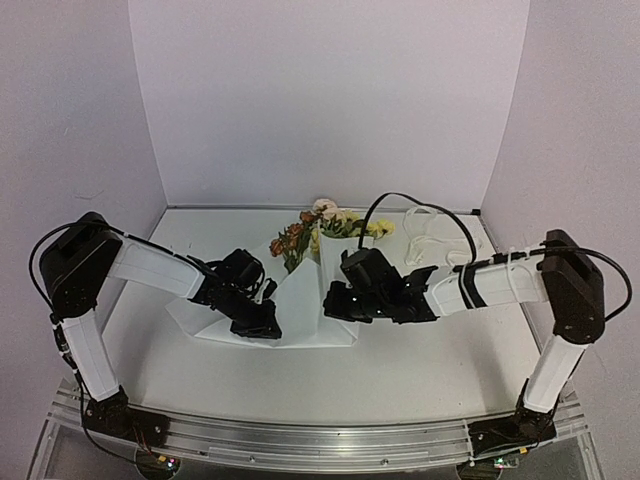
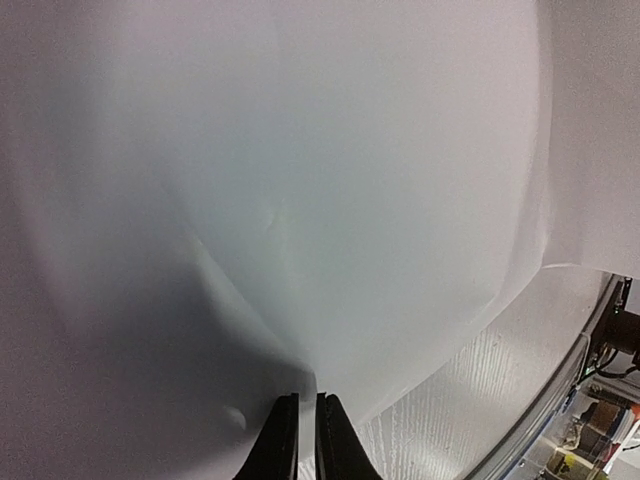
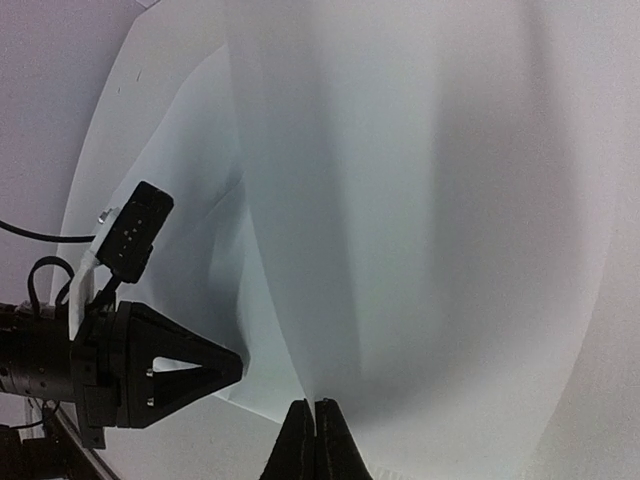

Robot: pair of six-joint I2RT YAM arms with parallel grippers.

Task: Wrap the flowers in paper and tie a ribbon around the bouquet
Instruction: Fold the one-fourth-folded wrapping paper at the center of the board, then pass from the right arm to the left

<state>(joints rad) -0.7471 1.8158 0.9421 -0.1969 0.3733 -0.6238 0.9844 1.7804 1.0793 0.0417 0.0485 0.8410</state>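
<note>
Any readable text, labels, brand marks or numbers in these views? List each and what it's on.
None readable in any view.
The paper is blank white; the ribbon shows no print.
The left gripper and right gripper show no legible marking.
Past the table edge, the clutter in the left wrist view is too blurred to read.

1 left gripper point(image 1: 262, 322); 1 right gripper point(image 1: 335, 301); 1 paper point(image 1: 300, 305); 1 bunch of flowers point(image 1: 296, 240); 1 ribbon point(image 1: 427, 241).

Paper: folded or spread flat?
Folded. The paper rises in creased panels around the flowers, not lying flat.
</note>
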